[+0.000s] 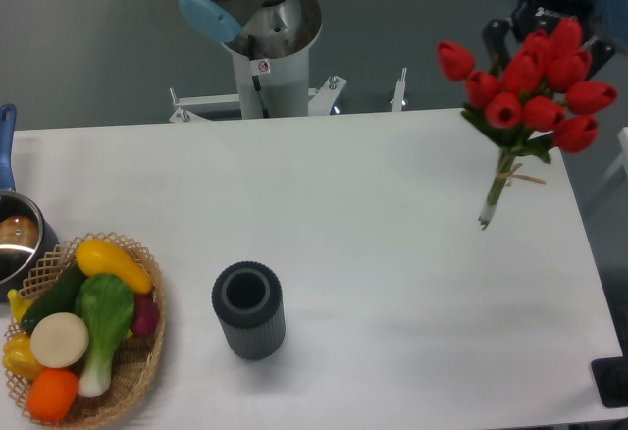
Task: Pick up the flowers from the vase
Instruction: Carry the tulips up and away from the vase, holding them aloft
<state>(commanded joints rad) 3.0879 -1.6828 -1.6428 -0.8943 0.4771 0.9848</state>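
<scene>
Flowers (530, 101) hang in the air at the table's (392, 204) far right corner, well apart from the vase (249, 309), pinched in the claw (548, 37), whose grip wants keeping firm.

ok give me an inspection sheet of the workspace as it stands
surface: white table, upright and unmarked
job's things: flowers held aloft at far right, stems hanging free; vase upright, mouth empty
clutter: wicker basket of toy vegetables at left; pot at left edge
grippers: gripper mostly hidden behind the blooms, which it appears to clasp
cables: black cable at the arm base behind the table
surroundings: arm base behind table; grey floor; dark object at bottom right corner
</scene>
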